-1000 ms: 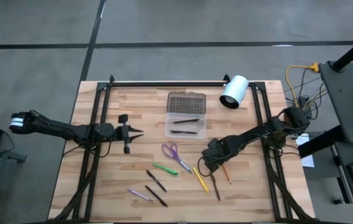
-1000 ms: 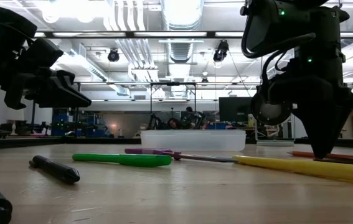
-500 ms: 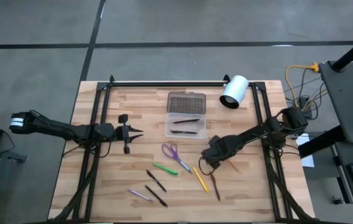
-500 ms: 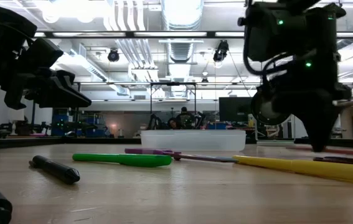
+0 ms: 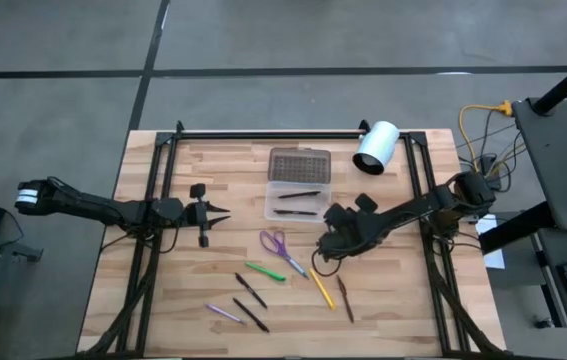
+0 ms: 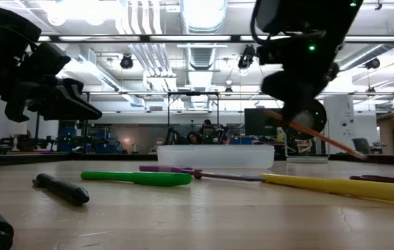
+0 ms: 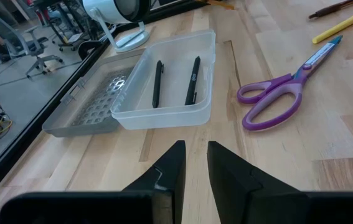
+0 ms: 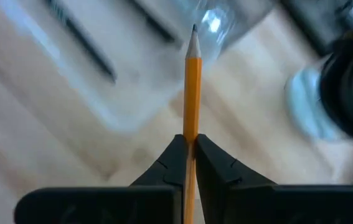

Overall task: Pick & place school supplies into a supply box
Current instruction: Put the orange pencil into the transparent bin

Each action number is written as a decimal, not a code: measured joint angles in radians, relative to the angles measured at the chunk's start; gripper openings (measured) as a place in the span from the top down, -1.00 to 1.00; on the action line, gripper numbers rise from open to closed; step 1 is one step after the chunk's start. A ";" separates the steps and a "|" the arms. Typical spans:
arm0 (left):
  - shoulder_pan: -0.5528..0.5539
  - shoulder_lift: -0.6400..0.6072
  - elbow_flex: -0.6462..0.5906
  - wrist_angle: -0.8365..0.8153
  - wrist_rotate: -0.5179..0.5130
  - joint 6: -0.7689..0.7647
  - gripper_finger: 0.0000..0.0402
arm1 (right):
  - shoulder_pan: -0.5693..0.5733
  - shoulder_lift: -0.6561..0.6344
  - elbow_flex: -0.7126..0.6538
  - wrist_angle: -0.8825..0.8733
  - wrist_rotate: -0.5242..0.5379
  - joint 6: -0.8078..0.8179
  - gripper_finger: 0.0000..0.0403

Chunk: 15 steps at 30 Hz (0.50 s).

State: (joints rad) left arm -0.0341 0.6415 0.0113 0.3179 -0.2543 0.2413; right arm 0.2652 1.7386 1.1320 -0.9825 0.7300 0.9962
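My right gripper [image 5: 341, 238] hangs above the table just right of the purple scissors [image 5: 275, 243], shut on an orange pencil [image 8: 192, 81]. The clear supply box [image 5: 298, 200] lies beyond it, lid [image 5: 299, 163] folded open, with two black pens inside. On the table lie a green pen [image 5: 263, 271], a yellow pencil [image 5: 321, 287], a brown pen [image 5: 344, 298], black pens [image 5: 250, 290] and a purple pen [image 5: 223, 313]. My left gripper [image 7: 195, 155] waits at the table's left, slightly open, holding nothing. My right gripper pinches the orange pencil's shaft [image 8: 192, 127] between its two fingers [image 8: 173, 162]. The pencil lies along the fingers, its sharpened tip [image 8: 193, 30] sticking out ahead of them. It is lifted clear of the table and slants downward [image 6: 322, 137].
A white cylinder [image 5: 376, 147] lies at the far right, beside the box lid. Black frame rails [image 5: 153, 200] run along the table's left, right and far sides. Bare wood lies between the box and the left gripper.
My right gripper has shut on the orange pencil, which lay on the table to the right of the brown pen. It has risen, turned at the wrist and moved toward the supply box. The pencil is now lifted clear and tilted.
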 joint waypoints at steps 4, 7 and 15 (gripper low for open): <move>0.000 0.000 0.000 0.000 0.000 0.000 0.74 | -0.006 0.000 0.002 0.136 0.087 -0.120 0.94; 0.000 0.000 0.000 0.000 0.000 0.000 0.74 | -0.016 0.000 0.002 0.274 0.118 -0.291 0.94; 0.000 0.000 0.000 0.000 0.000 0.000 0.74 | -0.021 0.042 0.039 0.507 0.146 -0.735 0.94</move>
State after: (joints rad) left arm -0.0341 0.6415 0.0113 0.3180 -0.2543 0.2413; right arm 0.2440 1.7808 1.1712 -0.4757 0.8761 0.2613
